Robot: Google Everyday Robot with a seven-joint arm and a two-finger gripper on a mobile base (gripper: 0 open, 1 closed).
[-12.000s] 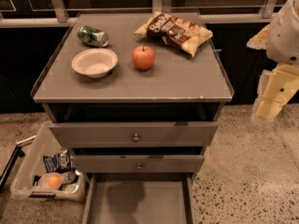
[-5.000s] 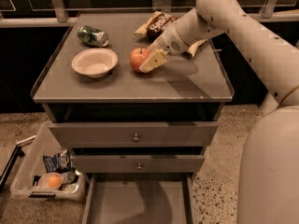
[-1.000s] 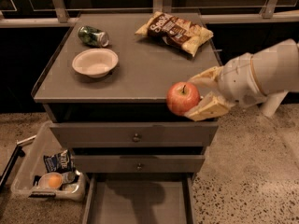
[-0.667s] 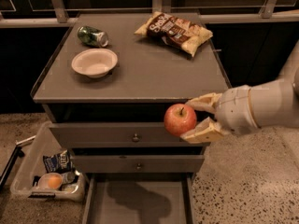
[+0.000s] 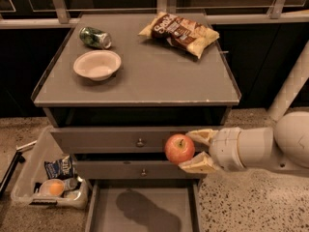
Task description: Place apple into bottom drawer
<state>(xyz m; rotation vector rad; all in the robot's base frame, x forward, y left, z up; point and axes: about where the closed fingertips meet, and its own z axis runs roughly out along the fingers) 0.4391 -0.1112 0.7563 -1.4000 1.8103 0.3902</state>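
The red apple (image 5: pixel 179 148) is held in my gripper (image 5: pixel 191 150), whose cream fingers are shut on it from the right. The apple hangs in front of the cabinet's two upper drawer fronts, above the right part of the bottom drawer (image 5: pixel 104 211). That drawer is pulled out at the bottom of the view; its flat grey floor shows only the shadow of the apple and arm. My white arm (image 5: pixel 260 146) reaches in from the right.
On the cabinet top (image 5: pixel 159 76) lie a white bowl (image 5: pixel 97 65), a green can (image 5: pixel 94 37) and a chip bag (image 5: pixel 179 32). The upper two drawers (image 5: pixel 116 140) are shut. A clear bin (image 5: pixel 24 178) with snacks and a pale orange fruit (image 5: pixel 52 187) stands on the floor left.
My gripper has carried the apple from the cabinet top, out past the front edge and downward; it now hangs lower, in front of the drawer fronts.
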